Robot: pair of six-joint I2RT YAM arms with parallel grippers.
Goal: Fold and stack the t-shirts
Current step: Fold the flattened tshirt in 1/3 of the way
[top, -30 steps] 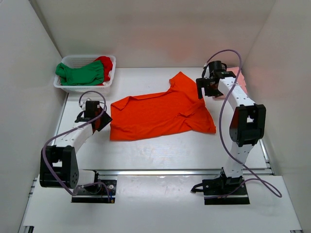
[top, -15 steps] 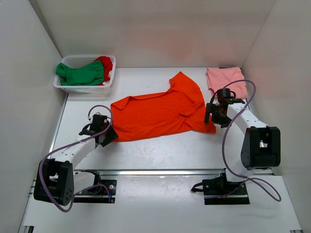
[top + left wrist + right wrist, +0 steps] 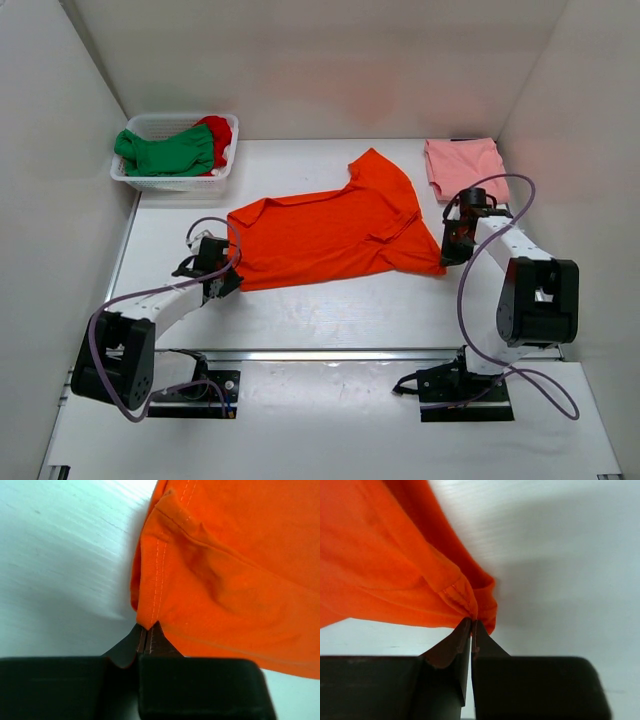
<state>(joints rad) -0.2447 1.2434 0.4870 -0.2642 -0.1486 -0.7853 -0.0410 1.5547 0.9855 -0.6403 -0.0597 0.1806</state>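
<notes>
The bright orange t-shirt (image 3: pixel 330 232) lies spread across the middle of the table. My left gripper (image 3: pixel 226 280) is shut on its near-left hem corner; the left wrist view shows the orange t-shirt (image 3: pixel 225 570) pinched at my left gripper (image 3: pixel 145 632). On the other side my right gripper (image 3: pixel 447 258) is shut on the near-right corner, where the bunched orange t-shirt (image 3: pixel 395 565) meets my right gripper (image 3: pixel 471 625). A pale salmon pink t-shirt (image 3: pixel 462 164) lies folded at the back right. A green t-shirt (image 3: pixel 165 152) and a red t-shirt (image 3: pixel 218 132) sit in the basket.
A white plastic basket (image 3: pixel 170 181) stands at the back left against the wall. White walls close in the table on the left, back and right. Purple cables loop off both arms.
Both arms came down toward the shirt's near corners. Both grippers went from open to shut on the orange cloth. The pink shirt, mostly hidden by the right arm a second ago, now shows plainly.
</notes>
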